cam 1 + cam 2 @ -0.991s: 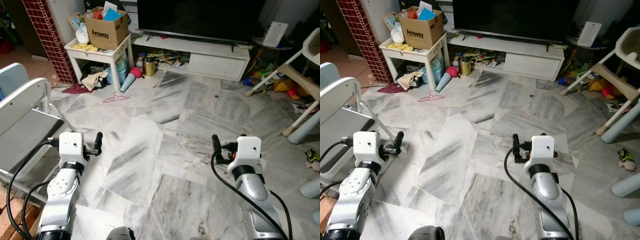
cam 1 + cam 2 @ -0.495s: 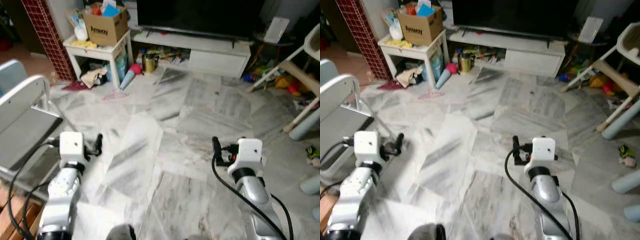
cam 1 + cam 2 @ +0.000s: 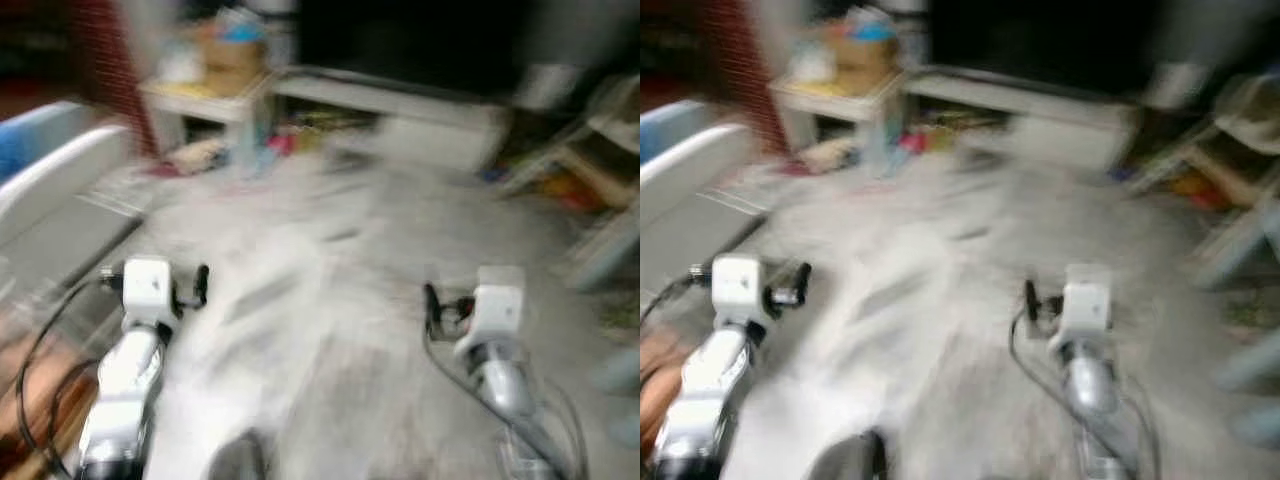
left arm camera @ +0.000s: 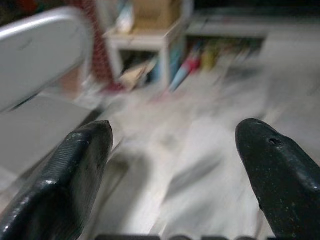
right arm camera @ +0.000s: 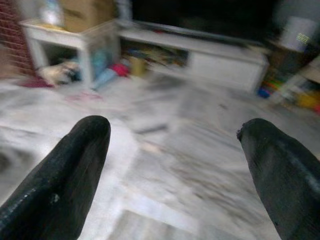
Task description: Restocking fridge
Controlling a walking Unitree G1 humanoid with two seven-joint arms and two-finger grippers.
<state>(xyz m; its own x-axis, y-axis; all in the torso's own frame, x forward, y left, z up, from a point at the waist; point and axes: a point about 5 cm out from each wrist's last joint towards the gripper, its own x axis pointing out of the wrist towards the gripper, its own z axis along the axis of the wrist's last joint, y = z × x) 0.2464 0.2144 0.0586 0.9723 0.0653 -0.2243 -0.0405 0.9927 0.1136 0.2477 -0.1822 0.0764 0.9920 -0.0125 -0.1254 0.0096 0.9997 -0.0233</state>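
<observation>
Fridge: its place could not be told; head views were blurred.
Floor [image 3: 330,250]: grey marble, across the centre.
Table [image 3: 215,103]: white, upper left, box [image 3: 232,58] on top.
Left gripper [image 3: 200,284]: lower left, fingers apart, empty.
Right gripper [image 3: 432,306]: lower right, fingers apart, empty.

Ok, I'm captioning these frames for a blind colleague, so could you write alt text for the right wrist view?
The right end effector is open and holds nothing, its two black fingers spread wide over a pale marble floor. Beyond, blurred by motion, stand a low white TV cabinet and a small white side table carrying a cardboard box.
</observation>
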